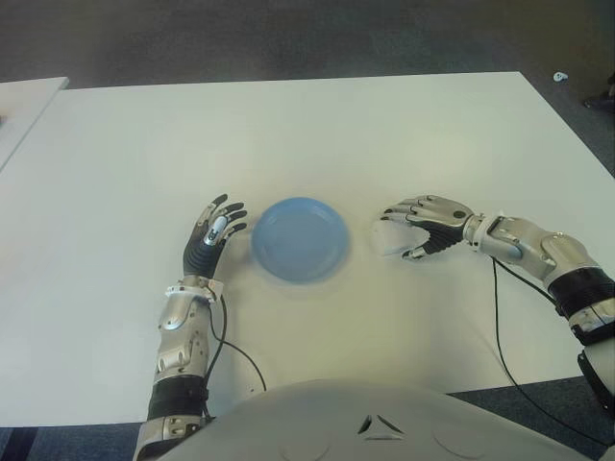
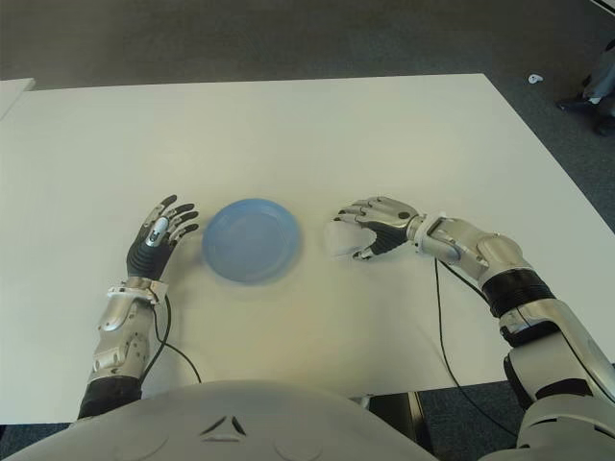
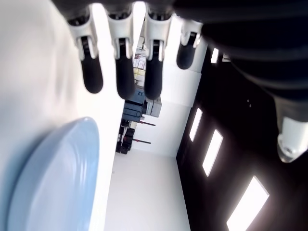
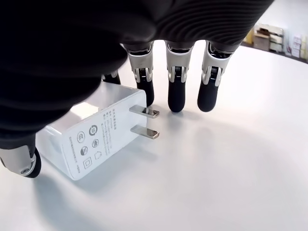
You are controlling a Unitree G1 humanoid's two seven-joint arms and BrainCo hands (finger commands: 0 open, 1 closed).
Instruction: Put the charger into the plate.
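Though beside plate (image 1: 300, 239), charger (image 4: 91, 139) outside.

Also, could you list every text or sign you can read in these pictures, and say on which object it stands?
Charger: printed lines and a few round marks on its white face, too small to read.
Plate: no text.
Table: no text.
Right hand, over the charger: no text.
Left hand, left of the plate: no text.

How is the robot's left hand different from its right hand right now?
The left hand is spread open and holds nothing; the right hand curls over the white charger, with no firm grip visible yet. The left hand shows just left of the blue plate; the right hand is on the plate's other side. Both are low over the white table.
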